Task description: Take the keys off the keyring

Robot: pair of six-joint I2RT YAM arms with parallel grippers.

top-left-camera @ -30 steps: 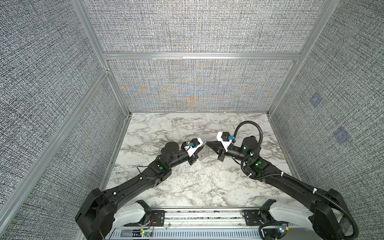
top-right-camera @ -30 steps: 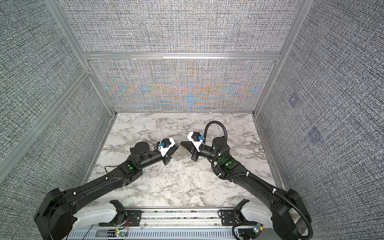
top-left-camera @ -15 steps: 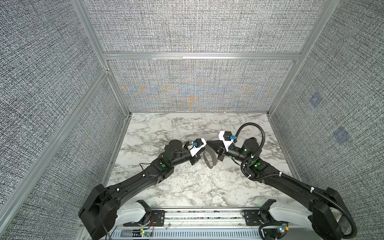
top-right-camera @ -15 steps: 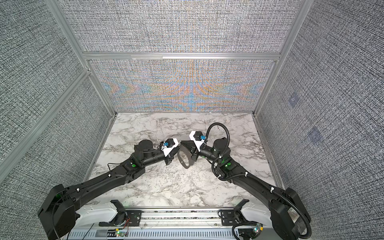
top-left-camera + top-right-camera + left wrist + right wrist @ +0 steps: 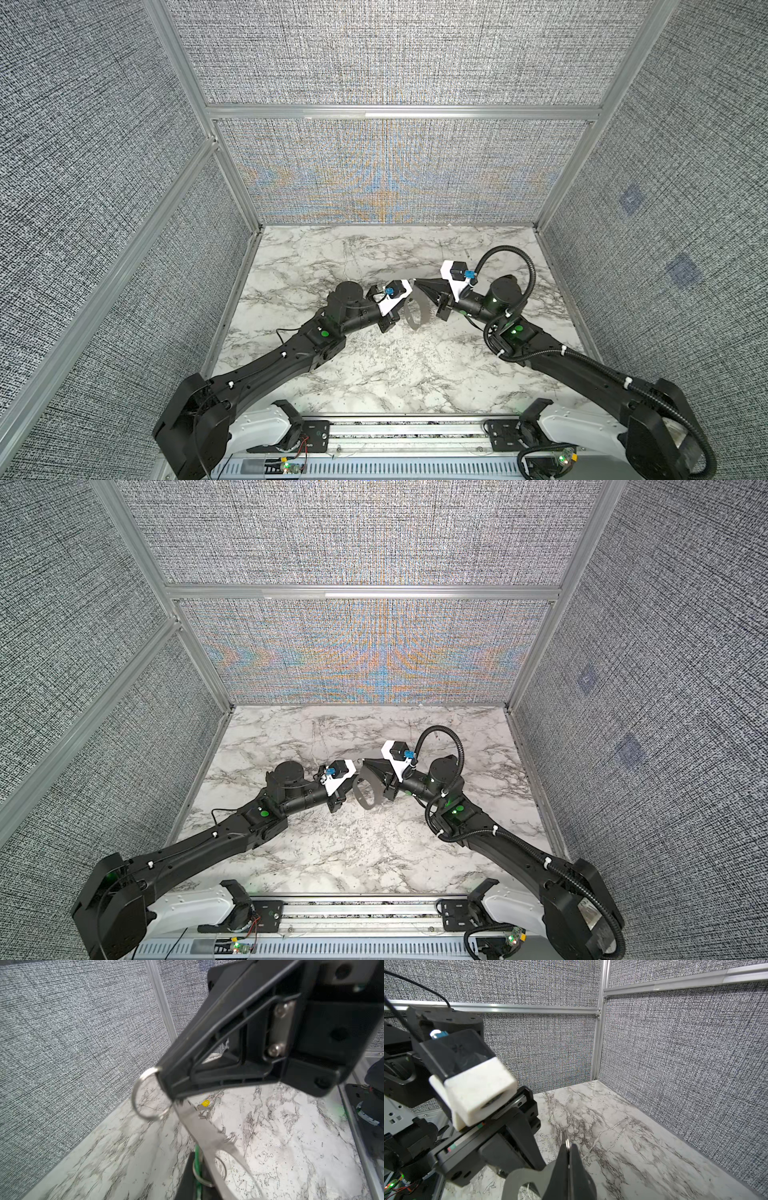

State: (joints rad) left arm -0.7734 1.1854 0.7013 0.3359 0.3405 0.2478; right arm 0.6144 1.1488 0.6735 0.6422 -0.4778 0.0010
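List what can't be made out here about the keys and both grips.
- the keys: too small in both top views; the left wrist view shows little of them beyond a yellow tag and a blurred green streak.
- the left gripper: fingertips closed on something green at the left wrist view's bottom edge; what it pinches is unclear.
- the keyring: lower end cut off in both wrist views; the right gripper hides where its ring joins.
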